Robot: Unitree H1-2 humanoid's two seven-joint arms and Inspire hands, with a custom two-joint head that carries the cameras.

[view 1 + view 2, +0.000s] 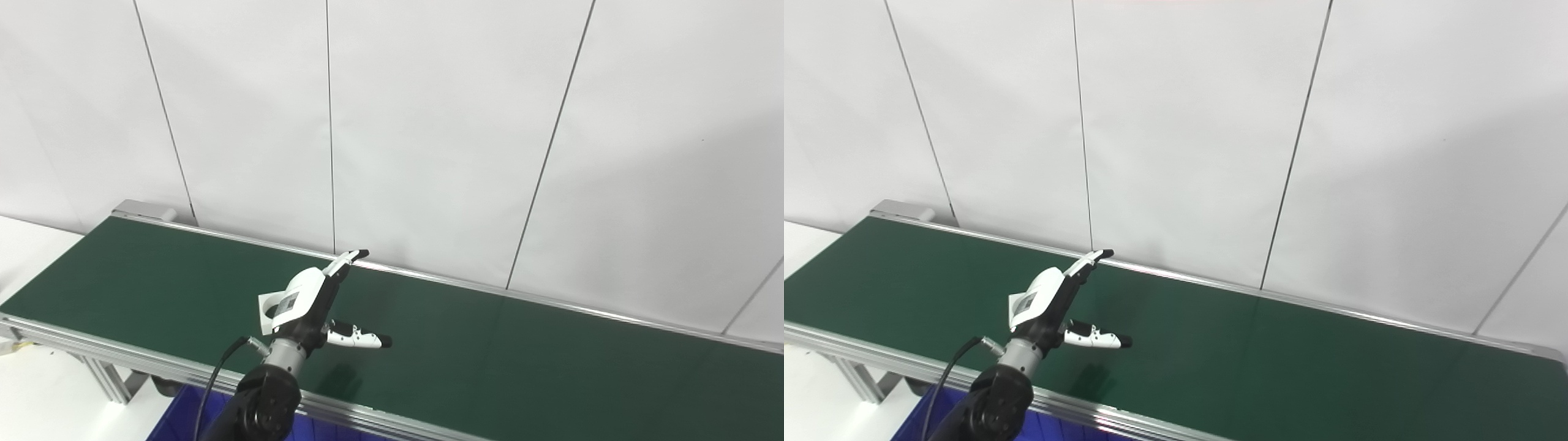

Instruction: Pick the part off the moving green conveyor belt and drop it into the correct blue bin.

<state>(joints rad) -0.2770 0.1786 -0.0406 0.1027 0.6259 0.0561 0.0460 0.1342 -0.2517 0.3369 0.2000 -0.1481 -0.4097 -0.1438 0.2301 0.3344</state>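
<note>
left hand: open, fingers spread, holding nothing, lower left of frame over long dark-green conveyor belt | part: white piece with a hole on belt, partly hidden behind left hand, so weight, stiffness, grip spot cannot be judged | blue plastic bin: bottom left, below belt | right hand: out of view

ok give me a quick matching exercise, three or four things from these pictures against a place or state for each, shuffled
Things:
1. left hand
2. conveyor belt
3. blue bin
4. wall panels

Places or states:
A. white, behind the far rail
B. open, fingers spread, above the green surface
C. under the near rail, at the bottom edge
D. green, a white part partly visible on it

Pairs: 1-B, 2-D, 3-C, 4-A
</note>
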